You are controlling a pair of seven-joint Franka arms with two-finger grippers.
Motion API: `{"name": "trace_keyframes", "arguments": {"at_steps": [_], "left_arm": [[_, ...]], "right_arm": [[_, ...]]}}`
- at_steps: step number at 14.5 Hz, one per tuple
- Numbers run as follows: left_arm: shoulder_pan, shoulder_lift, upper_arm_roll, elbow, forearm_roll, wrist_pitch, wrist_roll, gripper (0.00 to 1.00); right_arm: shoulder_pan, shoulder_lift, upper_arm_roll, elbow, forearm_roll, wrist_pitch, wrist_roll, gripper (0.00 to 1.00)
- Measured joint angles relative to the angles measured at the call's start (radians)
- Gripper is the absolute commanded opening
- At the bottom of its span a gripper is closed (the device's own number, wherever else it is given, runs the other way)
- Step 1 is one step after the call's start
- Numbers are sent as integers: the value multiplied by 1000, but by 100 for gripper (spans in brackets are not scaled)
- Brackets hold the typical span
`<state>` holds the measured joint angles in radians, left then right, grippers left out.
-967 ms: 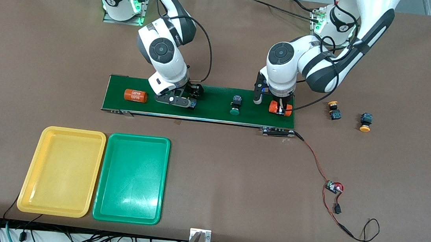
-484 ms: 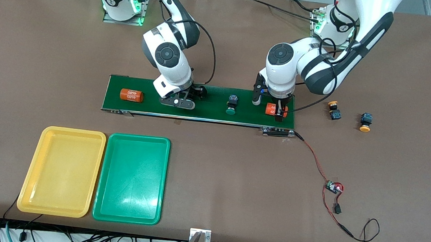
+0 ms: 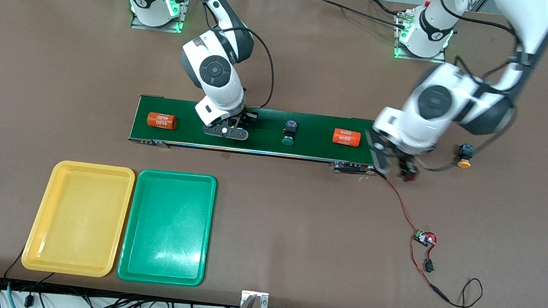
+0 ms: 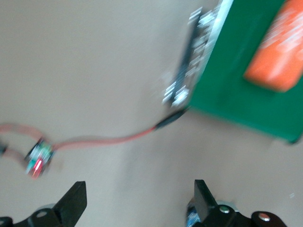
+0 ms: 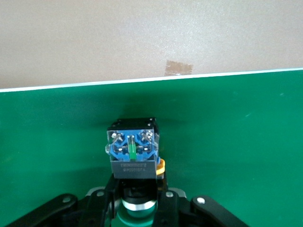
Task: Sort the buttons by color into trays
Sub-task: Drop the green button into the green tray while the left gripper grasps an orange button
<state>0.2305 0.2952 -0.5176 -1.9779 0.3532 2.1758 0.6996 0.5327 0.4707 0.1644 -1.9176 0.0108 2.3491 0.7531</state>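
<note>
The dark-green conveyor belt (image 3: 253, 130) lies across the middle of the table (image 3: 297, 226), and the wide brown surface between the belt and the table's edge nearest the front camera carries only the two trays and, toward the left arm's end, a red wire (image 3: 402, 206) with a small circuit board (image 3: 424, 237). The yellow tray (image 3: 50, 253) sits near the corner of the table at the right arm's end, nearest the front camera, and the green tray (image 3: 140, 267) lies just beside it; both trays hold nothing. The right gripper (image 3: 226, 132) is down on the belt, and its fingers (image 5: 102, 201) are closing on a green-capped button (image 5: 132, 153) by its cap end. A second green-capped button (image 3: 288, 131) lies on the belt near its middle. One orange cylinder (image 3: 161, 120) lies near the belt's end at the right arm's side, another orange cylinder (image 3: 346, 137) near the belt's other end. The left gripper (image 3: 393, 166) hangs over the bare table just off that end of the belt, with its fingers (image 4: 73, 203) spread wide and holding nothing. A yellow-capped button (image 3: 465, 155) lies on the table toward the left arm's end, off the belt.
</note>
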Motion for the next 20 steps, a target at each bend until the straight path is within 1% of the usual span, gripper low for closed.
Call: {"name": "trace_keyframes", "arguments": {"at_steps": [3, 4, 5, 7, 10, 11, 15, 17, 20], "left_arm": [[12, -3, 103, 19, -23, -1, -2, 100], [18, -3, 129, 18, -57, -2, -13, 100], [26, -1, 149, 17, -92, -6, -45, 100], [37, 1, 173, 15, -123, -48, -206, 100], [33, 1, 173, 16, -129, -156, -527, 100], [27, 1, 168, 15, -129, -183, -589, 100], [17, 2, 161, 12, -130, -201, -661, 100], [23, 5, 163, 1, -131, -176, -679, 100], [55, 16, 166, -53, -131, -122, -747, 100]], "right_arm": [[0, 1, -4, 9, -2, 0, -4, 9], [-2, 1, -9, 24, -2, -1, -13, 9], [-8, 0, -14, 45, -3, -9, -26, 9], [-34, -6, -24, 117, -7, -63, -63, 9], [-93, -13, -43, 250, -31, -158, -171, 9], [-111, -10, -55, 280, -39, -168, -216, 9], [-208, 38, -73, 376, -40, -169, -443, 9], [-245, 63, -73, 406, -40, -156, -542, 10], [-278, 111, -73, 428, -40, -97, -629, 10]]}}
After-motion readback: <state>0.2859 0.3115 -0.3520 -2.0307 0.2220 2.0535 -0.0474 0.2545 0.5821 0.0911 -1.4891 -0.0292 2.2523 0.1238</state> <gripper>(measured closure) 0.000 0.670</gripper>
